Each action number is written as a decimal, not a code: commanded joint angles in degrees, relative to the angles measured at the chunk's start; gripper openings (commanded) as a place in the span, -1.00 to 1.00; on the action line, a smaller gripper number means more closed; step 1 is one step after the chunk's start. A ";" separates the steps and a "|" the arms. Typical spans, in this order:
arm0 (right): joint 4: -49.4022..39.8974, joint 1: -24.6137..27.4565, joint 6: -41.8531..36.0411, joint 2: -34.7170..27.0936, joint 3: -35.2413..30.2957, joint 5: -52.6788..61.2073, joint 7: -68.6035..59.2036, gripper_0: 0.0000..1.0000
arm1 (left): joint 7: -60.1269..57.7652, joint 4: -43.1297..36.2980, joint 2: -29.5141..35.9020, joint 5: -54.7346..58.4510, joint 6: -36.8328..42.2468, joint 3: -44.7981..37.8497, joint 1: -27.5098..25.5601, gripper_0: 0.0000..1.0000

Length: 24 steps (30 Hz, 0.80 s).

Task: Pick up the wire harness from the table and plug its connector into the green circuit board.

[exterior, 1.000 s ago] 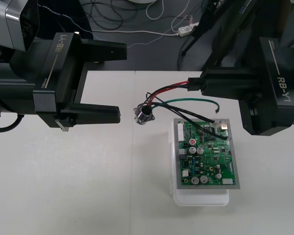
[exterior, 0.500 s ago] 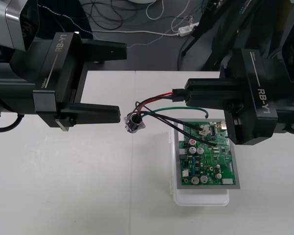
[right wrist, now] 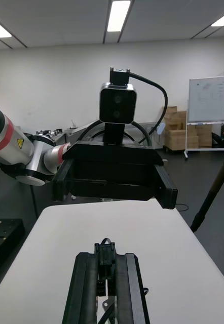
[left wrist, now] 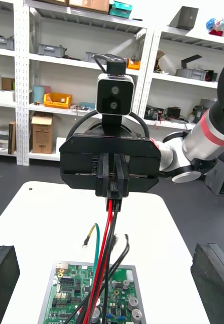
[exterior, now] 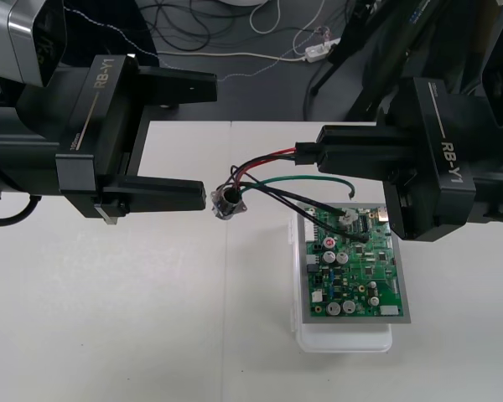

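Table (exterior: 109, 318): plain, light, no markings.

L gripper (exterior: 210, 142) comes in from the robot's left, w/ "RB-Y1" in pale letters on its black body. A line of finer print along its side edge is too small to read. Its fingers (exterior: 163, 195) are spread wide w/ nothing btwn them.

R gripper (exterior: 320, 156) reaches in from the right, facing the L one, and is also marked "RB-Y1". In the R wrist view its fingers (right wrist: 86, 288) stand close together, pinched on the harness plug.

White base (exterior: 344, 339) lies on the table's right half w/ the green circuit board (exterior: 356, 272) on top. The board carries round capacitors, a red-topped part and white connectors. Any print on it is unreadable.

Wire harness (exterior: 268, 172) is up off the table, strung btwn the 2 grippers and held at the plug end by the R gripper.
- Red wire (exterior: 264, 158) runs from the plug toward the socket.
- Green wire (exterior: 306, 178) arcs over the board's far edge.
- Black wires (exterior: 318, 209) cross the board's far part; can't tell if they touch it.

Socket (exterior: 227, 203), round metal w/ a flange, hangs at the free end, just beside the L gripper's lower fingertip.

Plug (exterior: 306, 152), small and black, sits at the R fingertips and is not in the board.
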State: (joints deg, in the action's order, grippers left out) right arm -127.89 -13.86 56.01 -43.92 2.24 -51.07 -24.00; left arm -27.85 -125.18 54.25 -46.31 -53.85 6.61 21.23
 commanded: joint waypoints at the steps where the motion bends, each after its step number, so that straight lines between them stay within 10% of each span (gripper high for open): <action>1: -1.84 -0.64 -0.72 0.77 0.40 0.36 -1.58 -1.00 | 3.51 -1.39 -0.90 1.40 2.61 0.68 -0.22 1.00; 24: -1.84 -0.64 -0.81 2.09 0.05 0.44 -1.40 -1.00 | 3.24 -0.86 -4.68 -1.06 2.69 1.82 -0.31 1.00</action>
State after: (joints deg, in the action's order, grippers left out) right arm -127.89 -13.86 55.84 -42.95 2.24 -51.06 -24.03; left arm -27.85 -125.17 50.73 -46.77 -53.84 7.77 21.23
